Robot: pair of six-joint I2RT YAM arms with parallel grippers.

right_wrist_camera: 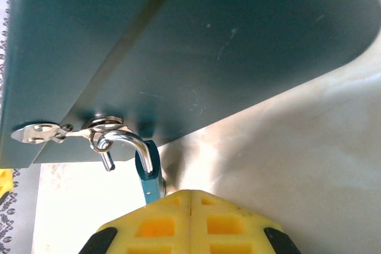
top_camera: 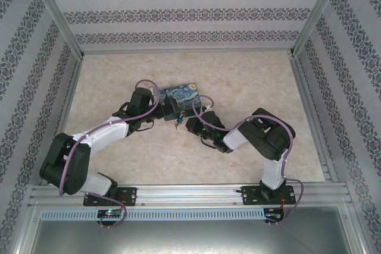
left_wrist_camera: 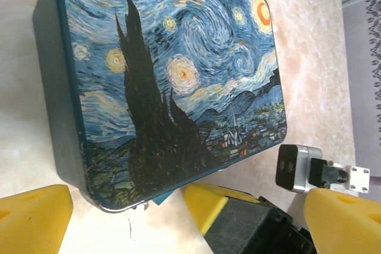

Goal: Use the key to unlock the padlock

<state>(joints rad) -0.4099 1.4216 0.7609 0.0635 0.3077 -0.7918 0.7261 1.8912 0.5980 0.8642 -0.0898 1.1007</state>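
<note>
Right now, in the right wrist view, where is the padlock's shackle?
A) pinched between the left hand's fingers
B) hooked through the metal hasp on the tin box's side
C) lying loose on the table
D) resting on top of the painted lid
B: the silvery shackle of the padlock loops through the hasp on the side of the tin box, just above the right hand.

Beige marbled table (top_camera: 119, 87) — painted tin box (top_camera: 181, 100) atop.
</note>
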